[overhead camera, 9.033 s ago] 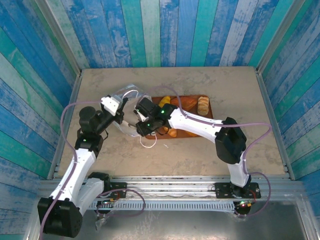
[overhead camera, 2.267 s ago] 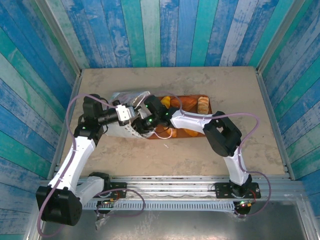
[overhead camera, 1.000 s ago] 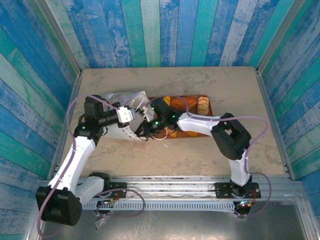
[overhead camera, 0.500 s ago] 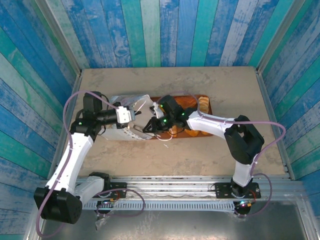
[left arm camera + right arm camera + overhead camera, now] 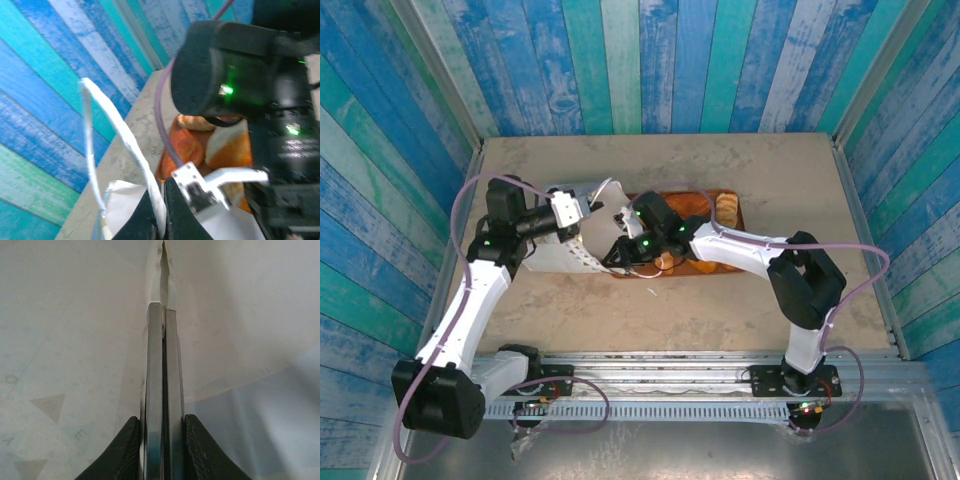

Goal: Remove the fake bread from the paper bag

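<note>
The white paper bag (image 5: 560, 252) lies on the table left of the tray, its mouth facing right. My left gripper (image 5: 582, 208) is shut on the bag's white cord handle (image 5: 125, 145), and the cord runs up out of the pinched jaws (image 5: 163, 200). At the lower edge of the bag's mouth, my right gripper (image 5: 618, 255) is shut too. In the right wrist view its flat fingers (image 5: 162, 307) press together on a fold of white paper, with bag wall all round. Fake bread (image 5: 725, 210) lies on the tray, and orange pieces (image 5: 187, 147) show past the left jaws. What lies inside the bag is hidden.
The reddish-brown tray (image 5: 740, 230) sits mid-table, right of the bag, under the right forearm. The right arm's black wrist (image 5: 235, 75) hangs close above the left gripper. Blue and green plank walls enclose the table on three sides.
The left gripper has drawn the cord handle up and back, raising the bag's upper edge. The right gripper stays shut at the mouth while its elbow has swung right.
</note>
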### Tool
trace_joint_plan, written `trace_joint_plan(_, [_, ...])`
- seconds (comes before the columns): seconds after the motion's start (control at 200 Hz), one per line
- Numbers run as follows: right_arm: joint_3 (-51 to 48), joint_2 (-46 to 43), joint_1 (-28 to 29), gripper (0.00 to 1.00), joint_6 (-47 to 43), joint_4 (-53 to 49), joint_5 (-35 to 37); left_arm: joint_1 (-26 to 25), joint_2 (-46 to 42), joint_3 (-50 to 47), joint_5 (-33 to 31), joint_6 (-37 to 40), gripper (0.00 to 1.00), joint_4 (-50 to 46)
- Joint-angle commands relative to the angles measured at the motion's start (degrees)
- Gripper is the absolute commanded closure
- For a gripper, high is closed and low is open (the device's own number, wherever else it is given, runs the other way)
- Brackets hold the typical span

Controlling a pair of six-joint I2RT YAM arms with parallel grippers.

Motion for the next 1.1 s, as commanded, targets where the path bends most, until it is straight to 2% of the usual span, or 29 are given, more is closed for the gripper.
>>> trace_joint_plan(0.0, [3.1,1.8,1.2,0.79,-0.7,0.2,2.5,-1.3,1.0,0.9,-6.7,-11.6,0.92,6.4])
trace_joint_plan(0.035, [3.6,2.3,1.3,0.79,-0.3,0.3,3.6,-1.7,1.2,1.3,-9.2,-15.6,0.90,7.0])
trace_joint_plan(0.07, [4.4,2.8,1.4,0.79,0.2,0.4,4.3,-2.1,1.4,1.3,-11.3,-19.8,0.82,8.0])
trace_joint_plan(0.1, [4.9,3.2,1.4,0.79,0.8,0.8,4.8,-2.2,1.6,1.3,-12.3,-23.1,0.81,8.8])
trace_joint_plan(0.215, [6.8,4.5,1.4,0.79,2.5,2.2,6.6,-2.8,2.4,2.7,-13.1,-29.2,0.81,7.3])
trace_joint_plan(0.331, [8.6,5.9,1.4,0.79,3.8,3.1,6.8,-3.5,2.1,4.5,-19.9,-35.8,0.84,3.0])
trace_joint_plan(0.426, [9.6,6.9,1.5,0.80,4.1,3.4,6.9,-3.5,1.2,5.6,-28.7,-45.4,0.90,1.1])
trace_joint_plan(0.466, [9.9,7.3,1.5,0.80,4.4,3.5,6.9,-3.5,0.8,5.9,-30.5,-48.9,0.90,1.0])
trace_joint_plan(0.651, [12.8,9.8,3.1,0.80,4.3,4.0,6.4,-3.5,1.3,5.8,-30.3,-58.8,0.88,8.5])
trace_joint_plan(0.826, [18.1,13.5,5.7,0.81,3.8,2.5,11.2,-4.4,7.4,11.5,-28.4,-58.9,0.89,8.8])
trace_joint_plan(0.922, [18.5,14.9,6.3,0.81,5.5,4.5,14.9,-5.2,10.9,14.7,-24.8,-58.8,0.99,8.8])
trace_joint_plan(1.097, [22.0,17.6,6.8,0.82,7.8,6.8,20.3,-6.0,15.4,20.6,-19.3,-55.9,1.00,8.1])
